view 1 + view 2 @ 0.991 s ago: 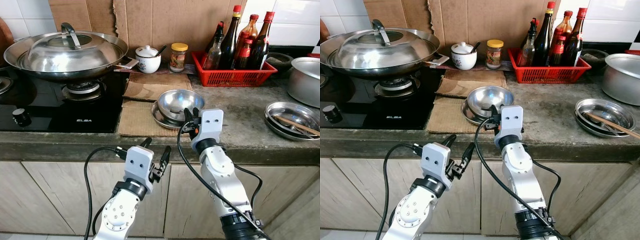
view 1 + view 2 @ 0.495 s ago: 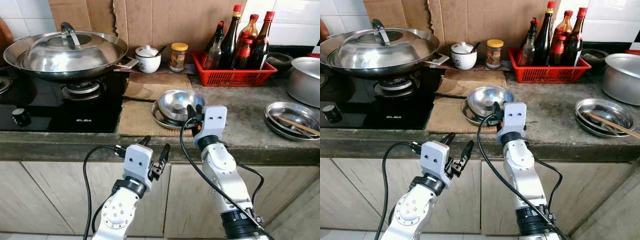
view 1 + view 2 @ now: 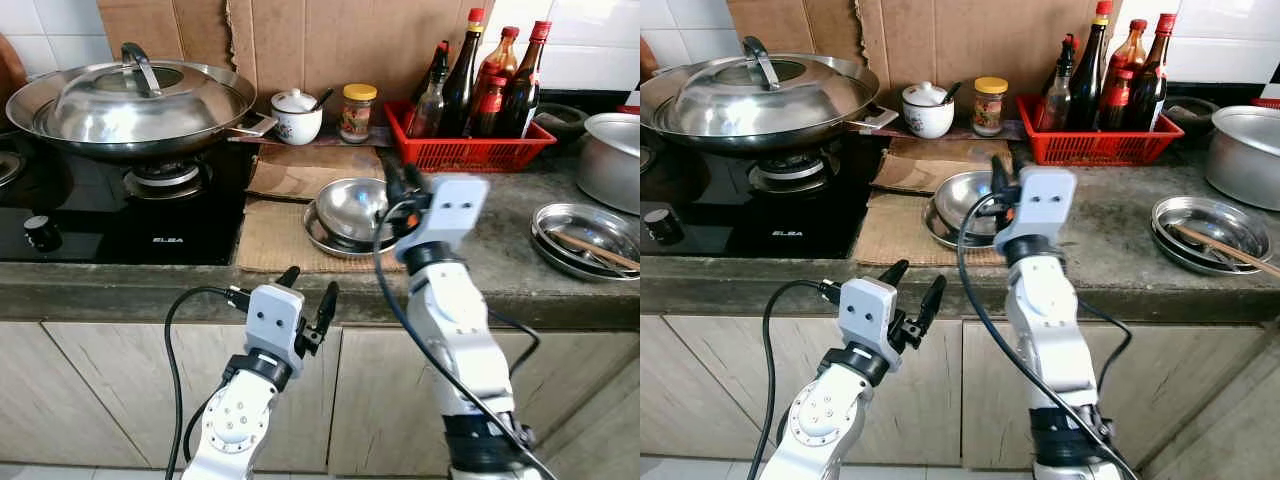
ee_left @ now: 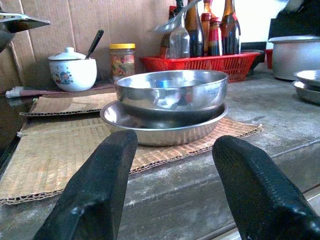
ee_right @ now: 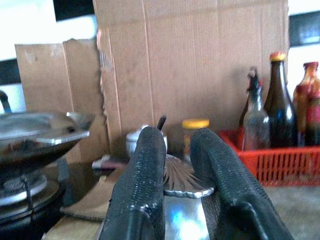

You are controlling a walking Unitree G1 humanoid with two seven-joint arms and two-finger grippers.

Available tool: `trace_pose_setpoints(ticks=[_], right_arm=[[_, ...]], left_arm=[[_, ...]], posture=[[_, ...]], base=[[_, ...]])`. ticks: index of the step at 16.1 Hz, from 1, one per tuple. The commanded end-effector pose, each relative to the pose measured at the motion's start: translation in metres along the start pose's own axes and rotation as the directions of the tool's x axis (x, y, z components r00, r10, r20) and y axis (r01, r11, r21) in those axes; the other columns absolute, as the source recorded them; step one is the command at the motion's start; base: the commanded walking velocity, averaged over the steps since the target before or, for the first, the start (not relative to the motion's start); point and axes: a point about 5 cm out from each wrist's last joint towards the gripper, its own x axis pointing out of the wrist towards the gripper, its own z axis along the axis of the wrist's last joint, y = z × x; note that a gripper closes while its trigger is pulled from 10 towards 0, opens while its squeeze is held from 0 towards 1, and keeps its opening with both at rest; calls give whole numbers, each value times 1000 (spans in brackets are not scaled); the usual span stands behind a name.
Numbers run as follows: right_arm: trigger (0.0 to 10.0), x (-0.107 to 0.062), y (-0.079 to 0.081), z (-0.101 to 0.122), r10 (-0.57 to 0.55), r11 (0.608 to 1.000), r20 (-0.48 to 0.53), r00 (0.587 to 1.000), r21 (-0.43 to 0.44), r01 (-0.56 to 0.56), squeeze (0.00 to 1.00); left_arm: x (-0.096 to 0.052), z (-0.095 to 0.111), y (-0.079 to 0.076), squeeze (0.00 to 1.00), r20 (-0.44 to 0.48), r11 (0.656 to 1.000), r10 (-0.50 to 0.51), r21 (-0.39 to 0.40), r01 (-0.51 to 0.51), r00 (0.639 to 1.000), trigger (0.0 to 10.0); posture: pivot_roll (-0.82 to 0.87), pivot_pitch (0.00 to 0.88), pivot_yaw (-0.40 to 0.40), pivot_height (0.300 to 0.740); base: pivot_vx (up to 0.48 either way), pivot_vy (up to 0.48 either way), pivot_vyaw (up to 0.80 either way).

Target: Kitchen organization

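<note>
The right gripper (image 3: 398, 187) is raised over the right rim of a steel bowl (image 3: 352, 205), its fingers (image 5: 145, 175) pinched on a metal spoon (image 5: 186, 177). The bowl sits in a shallow steel dish (image 4: 160, 131) on a cardboard mat (image 3: 278, 235) at mid-counter, right of the stove (image 3: 110, 215). The left gripper (image 3: 310, 295) hangs at the counter's near edge, fingers (image 4: 95, 192) spread apart and holding nothing, facing the bowl.
</note>
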Motion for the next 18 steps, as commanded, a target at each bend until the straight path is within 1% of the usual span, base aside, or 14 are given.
trace_pose_setpoints(ticks=[1, 4, 5, 7, 10, 12, 13, 17, 18], right_arm=[[0, -4, -6, 9, -30, 999, 29, 999, -24, 31, 0], [0, -11, -16, 12, -74, 996, 34, 997, -40, 75, 0], [0, -14, -20, 13, -101, 993, 30, 994, -53, 102, 0], [0, -16, -22, 14, -116, 991, 27, 993, -58, 117, 0], [0, -20, -24, 14, -139, 988, 23, 990, -64, 140, 0], [0, -22, -25, 14, -152, 986, 18, 988, -71, 153, 0], [0, -26, -26, 11, -170, 982, 4, 985, -81, 170, 0], [0, -33, -25, 9, -181, 979, -12, 983, -98, 179, 0], [0, -35, -24, 8, -180, 978, -17, 983, -111, 178, 0]], left_arm=[[2, 2, 1, 0, 11, 1000, 4, -4, -4, 1000, 10000], [3, 1, 4, 0, 9, 1000, 13, -9, -13, 1000, 10000], [4, 1, 4, 0, 9, 1000, 10, -7, -10, 1000, 10000], [4, 0, 4, 0, 8, 1000, 6, -4, -6, 1000, 10000], [4, -1, 5, 0, -1, 1000, 3, 16, -3, 1000, 10000], [3, -2, 8, 0, -3, 1000, 6, 23, -6, 1000, 10000], [2, -3, 9, 0, -8, 1000, 11, 26, -11, 1000, 10000], [3, -2, 8, 0, -9, 1000, 5, 19, -5, 1000, 10000], [3, -3, 6, 0, -11, 1000, -5, 11, 5, 1000, 10000]], posture=[[40, 0, -48, 740], [36, 0, -45, 740], [30, 0, -38, 740], [27, 0, -34, 740], [27, 0, -27, 740], [27, 0, -27, 740], [32, 0, -28, 740], [25, 0, -24, 740], [22, 0, -19, 740]], base=[[0, 0, 0], [0, 0, 0], [0, 0, -788], [0, 131, -788], [0, 469, -792], [0, 292, -788], [0, 0, -788], [0, 0, -791], [0, 480, -788]])
